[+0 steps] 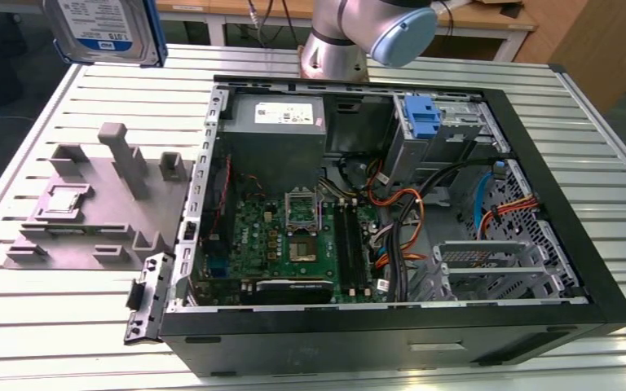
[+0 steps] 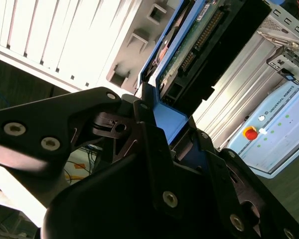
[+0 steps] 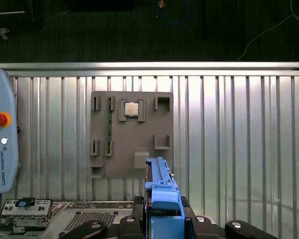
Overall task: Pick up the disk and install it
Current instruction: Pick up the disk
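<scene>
The fingers (image 2: 152, 149) are clenched on the disk (image 1: 101, 28), gripping it by the blue carrier frame at one short end, so the task's thing is already off the desk (image 1: 52, 342) and riding on the arm (image 1: 341, 32). In the exterior view it hangs high at the top of that view's left, roughly upright, label face to the camera, above the desk and outside the open computer case (image 1: 400, 346).

The relation that matters is disk to bay. The disk's long axis runs straight out from the fingers; in the first wrist view it shows edge-on, a narrow blue strip (image 3: 162, 186) pointing away from them over the grey fixture (image 3: 132, 134) below. The second wrist view shows its circuit-board underside (image 2: 189, 42) beyond the clamped frame. Judging from the exterior view, the metal drive cage capped by the blue bracket (image 1: 423, 114) sits at the far corner of the case, toward that view's right, well apart from the disk, with the power-supply box (image 1: 275, 122) between the two.

Counted: one disk, one arm, one case, one grey fixture with one square chip (image 3: 132, 109) seated in it, one blue bracket, and two metal cages in the case, the second (image 1: 498, 265) nearer the camera and bare
</scene>
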